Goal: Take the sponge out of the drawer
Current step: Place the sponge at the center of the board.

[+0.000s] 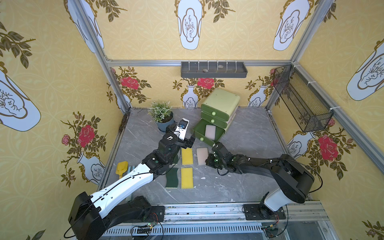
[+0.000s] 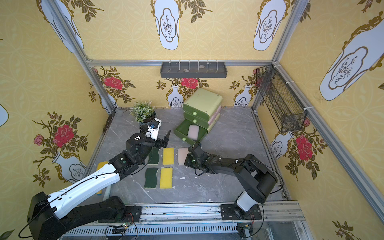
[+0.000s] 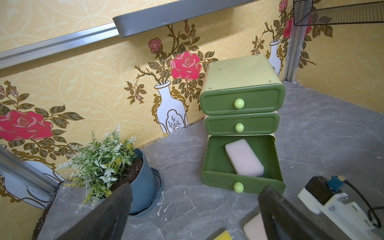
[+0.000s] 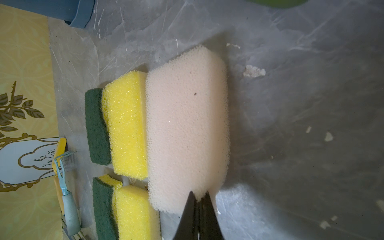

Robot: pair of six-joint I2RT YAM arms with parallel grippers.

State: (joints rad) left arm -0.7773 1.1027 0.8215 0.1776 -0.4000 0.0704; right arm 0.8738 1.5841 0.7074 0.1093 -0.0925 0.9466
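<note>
The green drawer unit's bottom drawer (image 1: 198, 135) (image 2: 180, 134) (image 3: 218, 180) is pulled open. A pale pink sponge (image 1: 210, 132) (image 2: 193, 132) (image 3: 244, 158) lies inside it. A second pink sponge (image 1: 202, 155) (image 2: 182, 155) (image 4: 187, 124) rests flat on the table in front of the drawer. My right gripper (image 1: 207, 161) (image 2: 187, 160) (image 4: 198, 197) is shut, pinching this sponge's near edge. My left gripper (image 1: 188, 142) (image 2: 163, 140) (image 3: 195, 207) hovers wide open just left of the drawer front, holding nothing.
Two yellow sponges (image 1: 187, 156) (image 1: 186, 177) and two green scouring pads (image 1: 172, 177) lie left of the pink one. A potted plant (image 1: 162, 116) stands at the back left. A yellow shovel (image 1: 121, 167) lies by the left wall. A wire basket (image 1: 301, 99) hangs on the right.
</note>
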